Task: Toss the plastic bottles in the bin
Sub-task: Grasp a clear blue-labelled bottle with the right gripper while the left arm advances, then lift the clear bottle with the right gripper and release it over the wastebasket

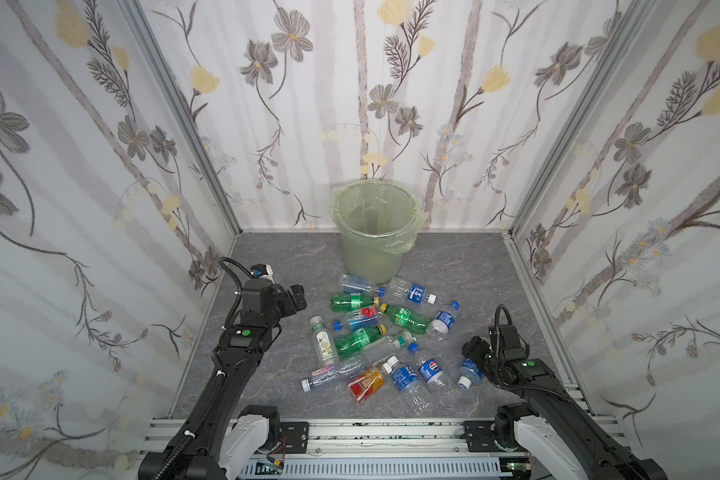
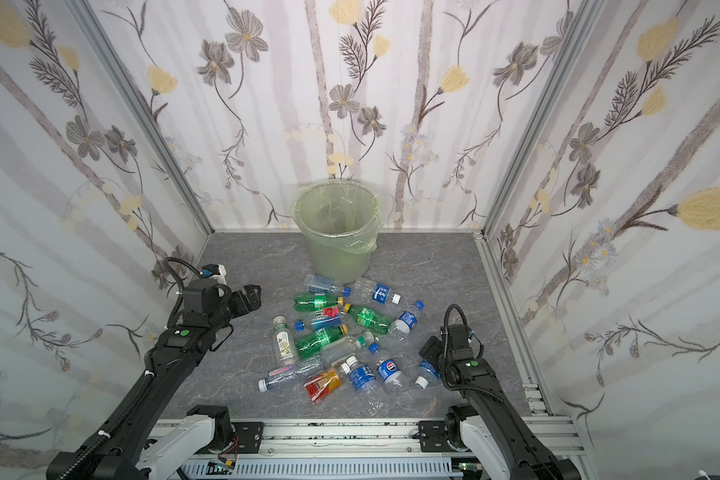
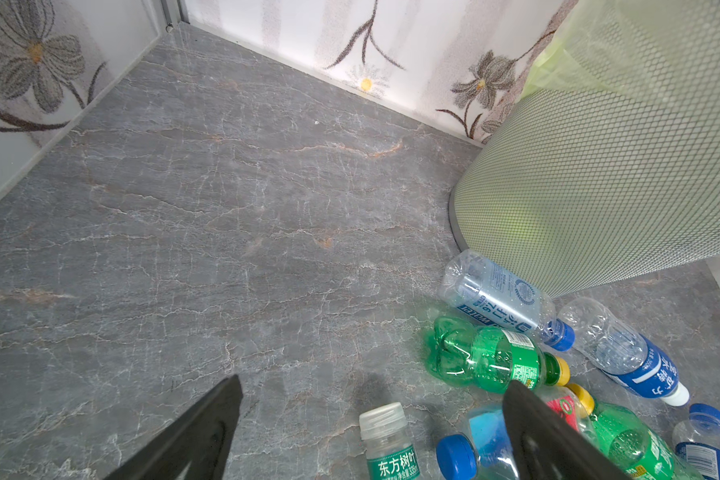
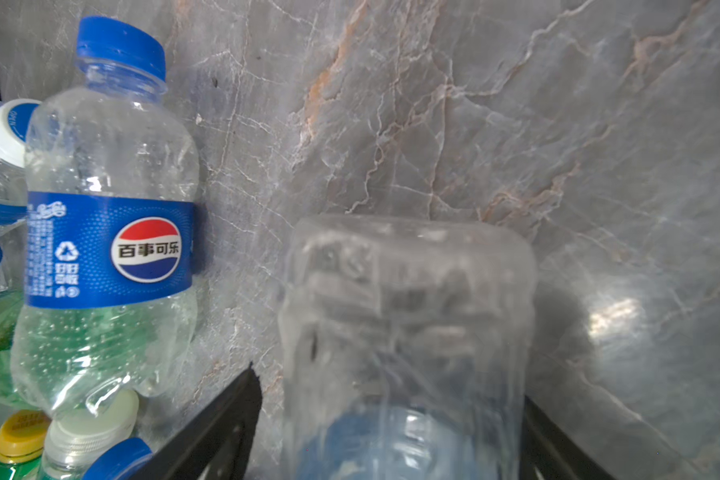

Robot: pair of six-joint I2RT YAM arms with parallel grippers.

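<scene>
Loosely, a bag [image 1: 408,243] lines the bin [image 1: 364,259]; left pincer [image 3: 375,382] gapes, right pincer [image 4: 389,386] straddles a bottle [image 4: 408,299] unclenched.

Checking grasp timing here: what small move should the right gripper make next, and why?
Probably close the right gripper fully on the clear blue-labelled bottle. In the right wrist view its fingers flank the bottle's body, with a sliver of table showing beside one finger, so it looks not yet clamped.

Lab test booth, floral wallpaper panels [image 1: 80,166], aluminium frame posts [image 1: 186,120], grey marble-look floor [image 1: 466,266], arm-mounting rail [image 1: 391,434]
</scene>
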